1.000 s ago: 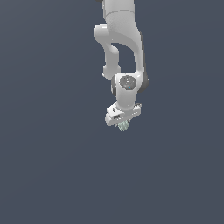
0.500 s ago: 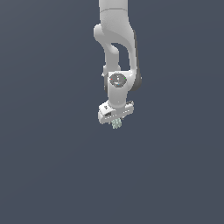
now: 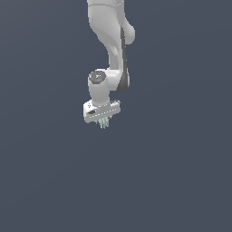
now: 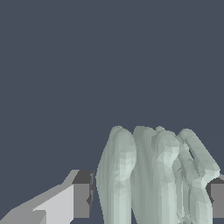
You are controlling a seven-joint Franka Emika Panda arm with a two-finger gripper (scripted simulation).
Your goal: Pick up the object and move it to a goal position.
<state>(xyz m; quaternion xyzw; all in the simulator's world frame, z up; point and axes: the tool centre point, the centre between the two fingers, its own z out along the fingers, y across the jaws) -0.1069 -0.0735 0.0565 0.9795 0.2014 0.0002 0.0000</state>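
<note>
Mint-green ridged object point(image 4: 157, 175) sits pinched in the white claw point(image 3: 104, 121), hanging at six o'clock beneath the arm; pickup looks done, delivery to an unseen goal remains.

Exterior view: distant, sees part of the white robot arm point(image 3: 108, 54). Wrist view: very close, between fingers. Shared: ridged pale mint-green lump point(image 3: 104, 122) point(image 4: 157, 175).

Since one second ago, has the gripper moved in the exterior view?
Yes. The gripper with the object has shifted toward the exterior view's left and slightly upward, judged against the picture frame.
</note>
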